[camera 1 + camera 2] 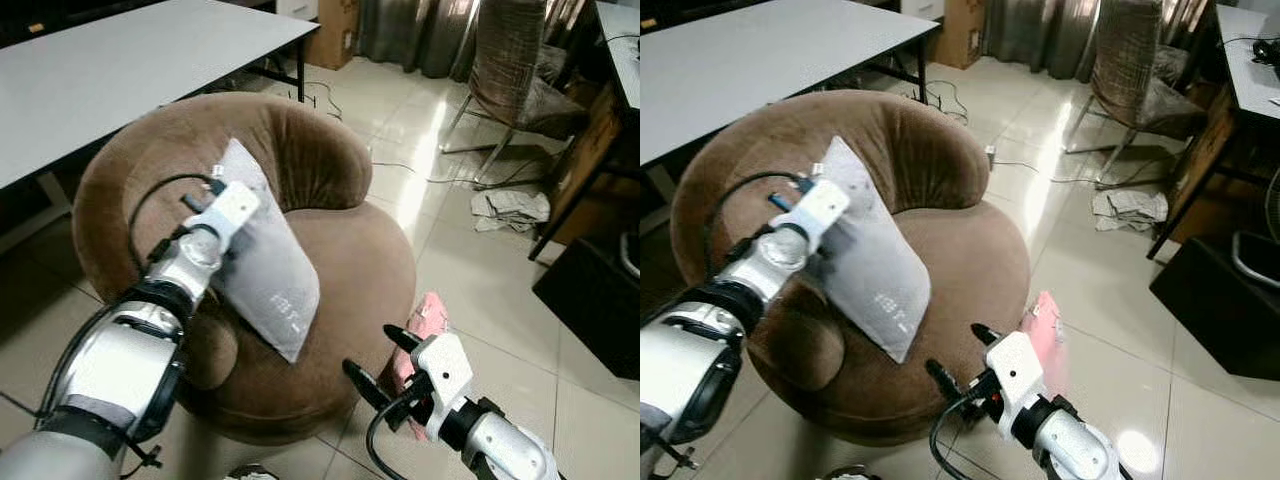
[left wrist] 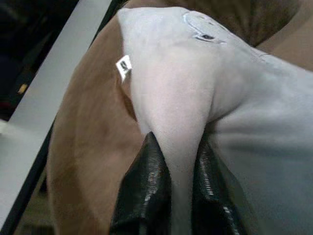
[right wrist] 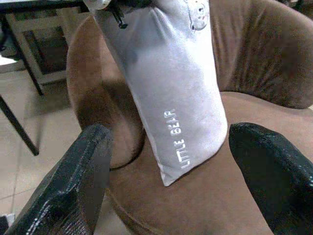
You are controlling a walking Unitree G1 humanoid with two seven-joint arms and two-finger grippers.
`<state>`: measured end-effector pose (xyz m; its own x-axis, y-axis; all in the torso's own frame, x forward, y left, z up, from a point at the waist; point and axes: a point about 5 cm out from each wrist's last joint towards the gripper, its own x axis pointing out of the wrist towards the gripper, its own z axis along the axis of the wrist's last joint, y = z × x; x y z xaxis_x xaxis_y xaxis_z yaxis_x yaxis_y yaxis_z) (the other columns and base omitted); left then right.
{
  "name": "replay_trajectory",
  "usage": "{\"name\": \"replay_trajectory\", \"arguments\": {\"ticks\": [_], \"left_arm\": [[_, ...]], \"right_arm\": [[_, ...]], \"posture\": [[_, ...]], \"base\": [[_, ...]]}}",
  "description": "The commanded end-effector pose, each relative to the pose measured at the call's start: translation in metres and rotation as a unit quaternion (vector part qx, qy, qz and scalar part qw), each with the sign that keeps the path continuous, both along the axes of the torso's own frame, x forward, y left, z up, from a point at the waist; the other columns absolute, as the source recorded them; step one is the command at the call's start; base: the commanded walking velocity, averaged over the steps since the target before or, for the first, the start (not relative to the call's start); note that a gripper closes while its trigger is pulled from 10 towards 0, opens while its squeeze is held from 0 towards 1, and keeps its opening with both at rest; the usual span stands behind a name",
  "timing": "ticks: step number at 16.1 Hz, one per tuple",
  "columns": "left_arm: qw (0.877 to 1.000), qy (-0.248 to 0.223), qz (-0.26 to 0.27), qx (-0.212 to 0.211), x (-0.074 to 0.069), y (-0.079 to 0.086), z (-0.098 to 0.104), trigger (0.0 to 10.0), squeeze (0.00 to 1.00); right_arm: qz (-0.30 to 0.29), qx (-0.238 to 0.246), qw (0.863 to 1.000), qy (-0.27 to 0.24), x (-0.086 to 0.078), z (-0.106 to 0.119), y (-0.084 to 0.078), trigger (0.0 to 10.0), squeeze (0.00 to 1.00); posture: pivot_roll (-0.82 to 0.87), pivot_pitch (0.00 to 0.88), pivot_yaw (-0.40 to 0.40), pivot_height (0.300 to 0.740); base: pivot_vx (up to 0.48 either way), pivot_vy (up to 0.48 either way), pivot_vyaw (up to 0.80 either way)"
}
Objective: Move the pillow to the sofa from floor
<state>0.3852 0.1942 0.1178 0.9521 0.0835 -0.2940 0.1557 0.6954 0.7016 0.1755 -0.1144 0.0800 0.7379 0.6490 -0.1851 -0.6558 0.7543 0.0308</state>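
A grey pillow (image 1: pixel 265 270) printed "LITTLE BEAR" hangs over the left part of a round brown sofa chair (image 1: pixel 340 260), its lower corner touching the seat. My left gripper (image 2: pixel 176 161) is shut on the pillow's upper edge, pinching a fold of the fabric between its black fingers (image 2: pixel 146 186). The pillow (image 3: pixel 171 93) shows in the right wrist view, with the chair's seat (image 3: pixel 215 196) below it. My right gripper (image 1: pixel 385 358) stands open in front of the chair, low near its front edge, with nothing between its fingers (image 3: pixel 73 186).
A pink cloth item (image 1: pixel 425 330) lies on the tiled floor by the chair's right side. A white table (image 1: pixel 120 70) stands behind left. A chair (image 1: pixel 515 70), crumpled cloth (image 1: pixel 510 208) and dark furniture (image 1: pixel 590 290) stand to the right.
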Motion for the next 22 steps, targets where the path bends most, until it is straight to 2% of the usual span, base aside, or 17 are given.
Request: {"name": "replay_trajectory", "arguments": {"ticks": [1,2,4,7,8,10,11,12,13,14,15,16,17,19,22], "left_arm": [[0.999,-0.042,0.004,0.015,0.01,0.001,0.023,10.0,1.0],[0.998,-0.059,0.007,0.026,0.012,0.005,0.03,10.0,1.0],[0.997,-0.073,0.009,0.024,0.013,0.007,0.035,10.0,1.0],[0.992,-0.122,0.026,0.032,0.015,0.013,0.049,10.0,1.0],[0.988,-0.148,0.03,0.042,0.017,0.017,0.058,10.0,1.0],[0.977,-0.208,0.029,0.032,0.019,0.022,0.081,10.0,1.0],[0.974,-0.213,-0.002,-0.079,0.02,0.015,0.086,10.0,0.0],[0.959,-0.186,-0.037,-0.212,0.019,0.006,0.08,10.0,0.0],[0.94,-0.16,-0.095,-0.285,0.011,-0.005,0.066,10.0,0.0],[0.934,-0.143,-0.139,-0.297,0.001,-0.012,0.053,10.0,0.0],[0.928,-0.13,-0.162,-0.31,-0.018,-0.019,0.037,10.0,0.0],[0.926,-0.124,-0.167,-0.314,-0.026,-0.022,0.03,10.0,0.0],[0.925,-0.106,-0.182,-0.315,-0.044,-0.029,0.015,10.0,0.0],[0.919,-0.079,-0.214,-0.32,-0.069,-0.04,-0.004,10.0,0.0],[0.92,-0.052,-0.235,-0.309,-0.086,-0.052,-0.017,10.0,0.0]], "right_arm": [[0.01,0.004,1.0,-0.006,0.002,0.005,0.0,10.0,0.0],[0.009,0.003,1.0,-0.007,0.005,0.005,-0.002,10.0,0.0],[0.012,0.005,1.0,-0.006,0.005,0.005,-0.002,10.0,0.0],[0.011,0.008,1.0,-0.005,0.006,0.004,-0.001,10.0,0.0],[0.0,0.004,1.0,-0.013,0.008,0.005,-0.002,10.0,0.0],[-0.067,-0.019,0.997,-0.028,0.019,0.004,-0.011,10.0,0.0],[-0.111,-0.021,0.993,-0.045,0.024,0.006,-0.016,10.0,0.0],[-0.137,-0.014,0.989,-0.056,0.027,0.008,-0.017,10.0,0.0],[-0.151,-0.011,0.986,-0.072,0.028,0.012,-0.014,10.0,0.0],[-0.161,-0.011,0.984,-0.08,0.029,0.013,-0.012,10.0,0.0],[-0.195,0.001,0.977,-0.085,0.031,0.014,-0.013,10.0,0.0],[-0.212,0.007,0.974,-0.086,0.033,0.014,-0.014,10.0,0.0],[-0.236,0.019,0.968,-0.085,0.035,0.014,-0.015,10.0,0.0],[-0.244,0.021,0.966,-0.081,0.036,0.011,-0.015,10.0,0.0],[-0.266,0.026,0.962,-0.053,0.031,0.003,-0.02,10.0,0.0]], "posture": [[0.02,0.041,-0.006,0.74],[0.02,0.041,-0.006,0.74],[0.02,0.037,-0.01,0.74],[0.03,0.034,-0.011,0.74],[0.02,0.031,-0.01,0.74],[0.02,0.024,-0.006,0.74],[0.03,0.018,-0.005,0.74],[0.03,0.014,-0.004,0.74],[0.03,0.007,-0.003,0.74],[0.03,0.004,-0.004,0.74],[0.04,0.0,-0.007,0.74],[0.04,0.0,-0.007,0.74],[0.05,0.004,-0.009,0.74],[0.05,0.004,-0.011,0.74],[0.05,0.005,-0.012,0.74]], "base": [[0.0,0.0,0.0],[0.0,0.0,0.0],[0.0,0.0,0.0],[0.0,0.0,0.0],[0.0,0.0,0.0],[0.0,0.0,0.0],[0.0,0.0,0.0],[0.0,0.0,0.48],[0.0,0.0,0.8],[0.0,0.0,0.8],[0.0,0.0,0.8],[0.0,0.0,0.8],[0.0,0.0,0.8],[0.0,0.0,0.8],[0.0,0.0,0.27]]}}
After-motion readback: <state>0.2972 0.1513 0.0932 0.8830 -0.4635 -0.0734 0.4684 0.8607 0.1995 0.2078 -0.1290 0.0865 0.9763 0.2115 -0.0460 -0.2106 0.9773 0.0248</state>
